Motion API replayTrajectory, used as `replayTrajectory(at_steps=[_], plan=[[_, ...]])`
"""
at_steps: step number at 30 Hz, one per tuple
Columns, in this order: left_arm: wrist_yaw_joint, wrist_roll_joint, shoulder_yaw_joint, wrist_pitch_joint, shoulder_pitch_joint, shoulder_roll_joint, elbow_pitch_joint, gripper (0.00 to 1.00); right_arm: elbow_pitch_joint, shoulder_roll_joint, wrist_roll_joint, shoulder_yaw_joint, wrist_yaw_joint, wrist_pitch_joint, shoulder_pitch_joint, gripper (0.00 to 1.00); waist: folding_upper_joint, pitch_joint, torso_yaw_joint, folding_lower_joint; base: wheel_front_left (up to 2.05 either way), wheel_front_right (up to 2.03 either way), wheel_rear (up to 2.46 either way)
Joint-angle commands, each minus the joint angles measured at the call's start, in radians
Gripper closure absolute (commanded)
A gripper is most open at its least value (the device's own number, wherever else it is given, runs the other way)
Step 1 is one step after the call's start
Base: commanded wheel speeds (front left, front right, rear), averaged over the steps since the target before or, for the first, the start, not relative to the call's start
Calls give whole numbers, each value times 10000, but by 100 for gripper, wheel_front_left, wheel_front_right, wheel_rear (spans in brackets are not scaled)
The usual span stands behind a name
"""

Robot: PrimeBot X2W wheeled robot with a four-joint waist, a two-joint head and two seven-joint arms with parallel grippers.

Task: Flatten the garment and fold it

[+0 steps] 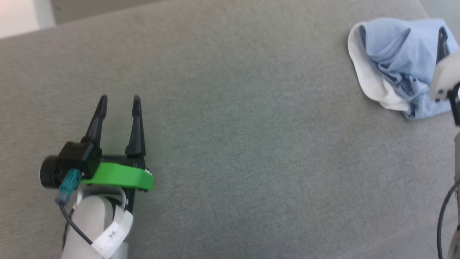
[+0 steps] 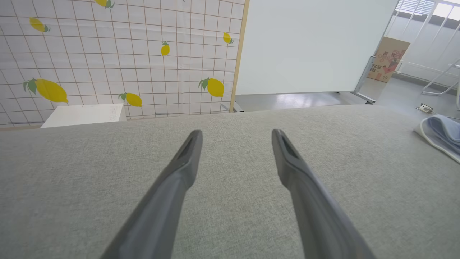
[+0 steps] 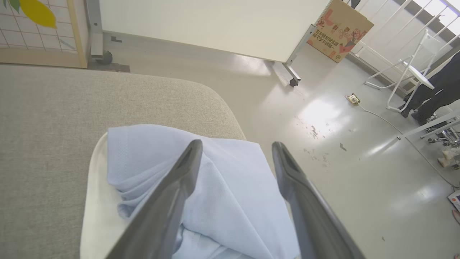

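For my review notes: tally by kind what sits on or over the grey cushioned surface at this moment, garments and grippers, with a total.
Garments: 1, the light blue garment, bunched up, not yet flattened
Grippers: 2, the left gripper and the right gripper, both open
Total: 3

the left gripper [image 1: 120,98] is sitting low on the robot's left, its two dark fingers pointing forward and standing well apart. its pale forearm [image 1: 93,219] is reaching in from below, with a green bracket [image 1: 122,176] sitting at the wrist. the right gripper [image 3: 237,144] is hanging at the far right, angled downward, its fingers spreading wide.
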Motion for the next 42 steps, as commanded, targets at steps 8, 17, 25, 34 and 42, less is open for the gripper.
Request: replayTrajectory(at_steps=[8, 17, 25, 34, 42], plan=[[-7, -621, 30, -49, 858, -379, 418, 0, -1825, 39, 3145, 1509, -19, -1803, 2446, 0, 0, -2343, 1851, -1, 0, 0, 0], [-33, -758, -229, -50, 1256, -473, 773, 0, -5393, 706, 4629, 2374, -19, -2086, 5856, 0, 0, -3048, 2790, -1, 0, 0, 0], [19, -797, -565, -50, 1465, -488, 980, 0, -6830, 1396, 4425, 2507, -19, -2219, 7753, 0, 0, -3304, 3328, -1, 0, 0, 0], [193, -1019, -714, -51, 1822, -490, 1009, 0, -7392, 1823, 4073, 2409, -19, -2353, 8958, 0, 0, -3522, 3450, -1, 0, 0, 0], [298, -1087, -746, -51, 1960, -491, 1019, 0, -7347, 1861, 4310, 2494, -19, -2440, 9267, 0, 0, -3528, 3346, -1, 0, 0, 0]])
